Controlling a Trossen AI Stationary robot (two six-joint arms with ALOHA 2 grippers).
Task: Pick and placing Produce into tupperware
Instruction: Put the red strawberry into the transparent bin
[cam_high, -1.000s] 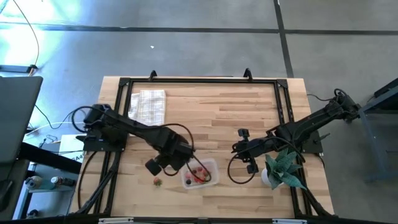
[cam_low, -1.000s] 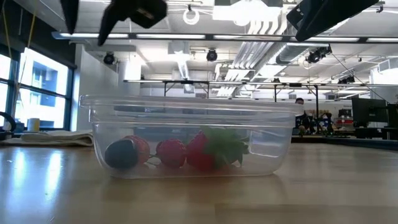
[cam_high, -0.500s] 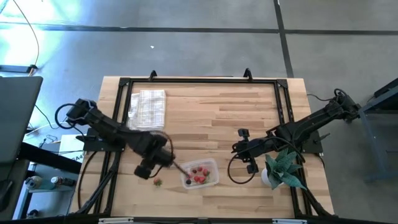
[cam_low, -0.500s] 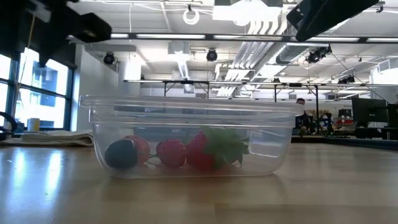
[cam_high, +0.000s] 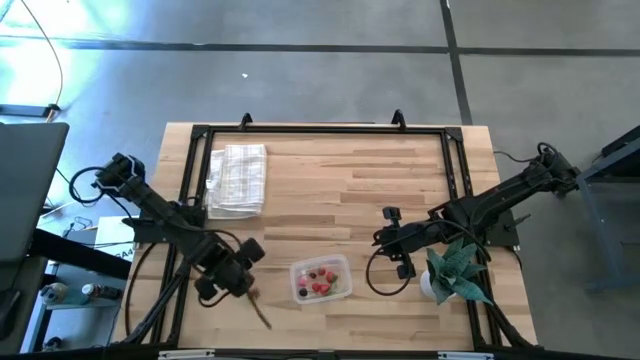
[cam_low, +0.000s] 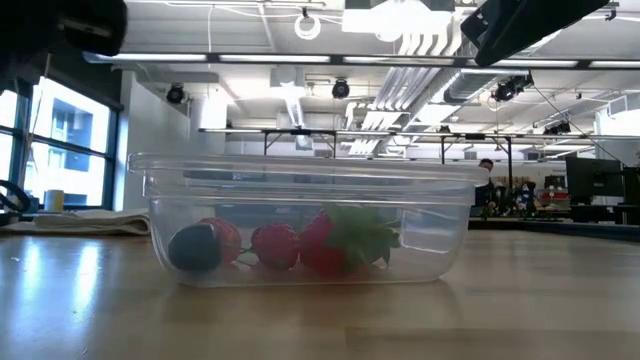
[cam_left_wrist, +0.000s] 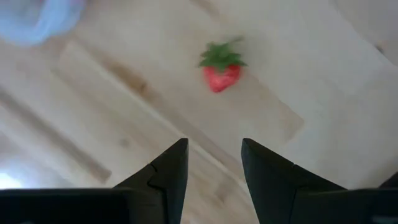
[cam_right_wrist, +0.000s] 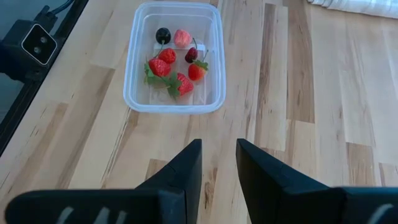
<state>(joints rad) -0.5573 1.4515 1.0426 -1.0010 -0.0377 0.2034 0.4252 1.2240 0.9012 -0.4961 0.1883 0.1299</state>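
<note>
The left gripper, jaws apart and empty, hovers above a stray strawberry beside the tupperware (berries inside) — the high view also shows the checked cloth, potted plant and idle, slightly parted right gripper.

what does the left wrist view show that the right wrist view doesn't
Only the left wrist view shows a lone strawberry lying on the bare wood ahead of the open left gripper. Only the right wrist view shows the clear container with red and dark berries inside, a corner of the white cloth, and the open, empty right gripper. Both show the wooden table.
</note>
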